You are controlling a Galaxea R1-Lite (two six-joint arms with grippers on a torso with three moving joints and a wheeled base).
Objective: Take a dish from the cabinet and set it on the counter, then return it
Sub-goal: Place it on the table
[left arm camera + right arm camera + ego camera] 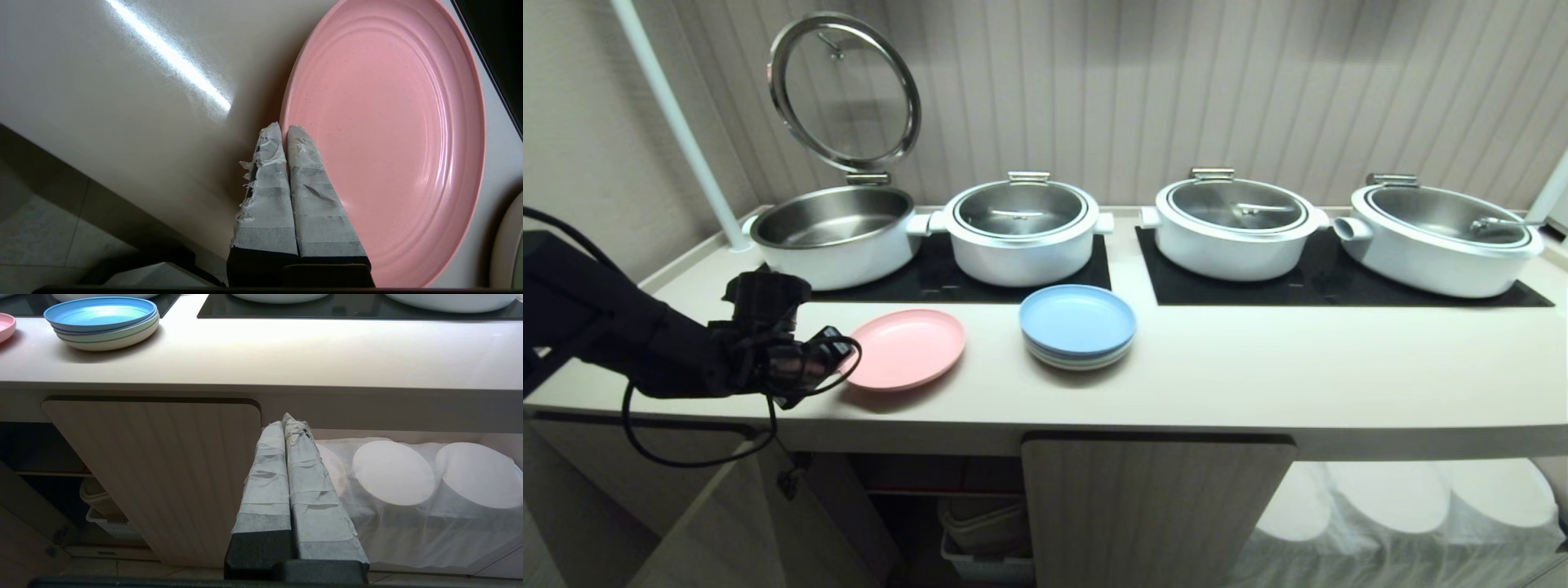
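The pink dish (907, 347) lies flat on the cream counter (1258, 376), in front of the open pot on the left. My left gripper (845, 355) reaches in from the left at the dish's left edge. In the left wrist view the dish (388, 143) fills the right part of the frame, and the left gripper (284, 128) is shut with its taped tips pinched on the rim, one finger outside and one over the dish. The right gripper (286, 420) hangs low in front of the cabinet door (163, 465), shut on nothing. The cabinet (1152, 506) under the counter has its left door (711, 523) swung open.
A blue-topped stack of plates (1078, 327) sits just right of the dish. Several white pots stand on the black cooktop panels (1339, 290); the leftmost pot (833, 233) has its lid raised. White-draped plates (1380, 506) fill the recess at lower right. A white pole (686, 131) rises at back left.
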